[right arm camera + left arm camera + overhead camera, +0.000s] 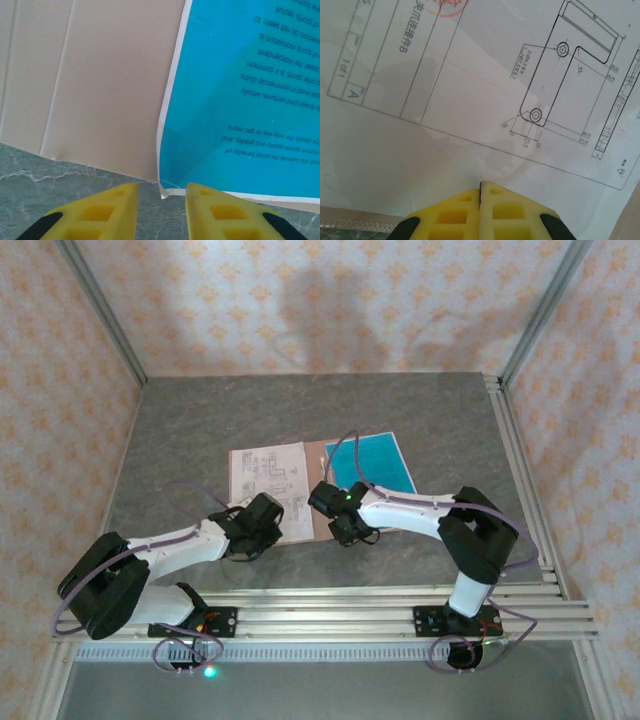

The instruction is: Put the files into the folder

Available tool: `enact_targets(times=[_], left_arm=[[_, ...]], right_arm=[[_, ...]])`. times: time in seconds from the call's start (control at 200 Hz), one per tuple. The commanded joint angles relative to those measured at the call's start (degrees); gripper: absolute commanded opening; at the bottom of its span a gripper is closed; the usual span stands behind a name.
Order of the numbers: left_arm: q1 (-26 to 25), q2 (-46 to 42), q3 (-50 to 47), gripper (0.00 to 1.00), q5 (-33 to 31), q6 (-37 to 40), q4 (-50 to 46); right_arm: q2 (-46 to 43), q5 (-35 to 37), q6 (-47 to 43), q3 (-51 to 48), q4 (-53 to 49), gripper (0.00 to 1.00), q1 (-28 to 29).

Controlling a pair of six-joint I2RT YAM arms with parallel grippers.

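The folder (100, 75) lies open — white sheet (268, 480) left, teal sheet (372, 462) right. Left gripper (480, 192) clenched at the white sheet's near edge; right gripper (161, 199) released, astride the teal corner.

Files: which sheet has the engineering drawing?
The white sheet, on the left by the left pincer: black part drawing and title block. The teal-blue sheet, right, shows printed text lines.

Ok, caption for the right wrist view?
Right gripper open at curled corner of teal-blue printed paper sheet on salmon card folder.
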Motion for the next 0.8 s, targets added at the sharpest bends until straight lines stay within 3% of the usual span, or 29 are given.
enact_targets(times=[0.0,0.791], left_arm=[[0.46,-0.83,-0.83,0.05,-0.94,1.27,-1.38],[0.64,-1.02,-0.36,0.04,-0.83,1.54,-1.68]], right_arm=[[0.51,3.13,-0.55,2.14,-1.44,0.28,0.27],[3.88,2.22,0.35,1.07,0.53,0.22,0.10]])
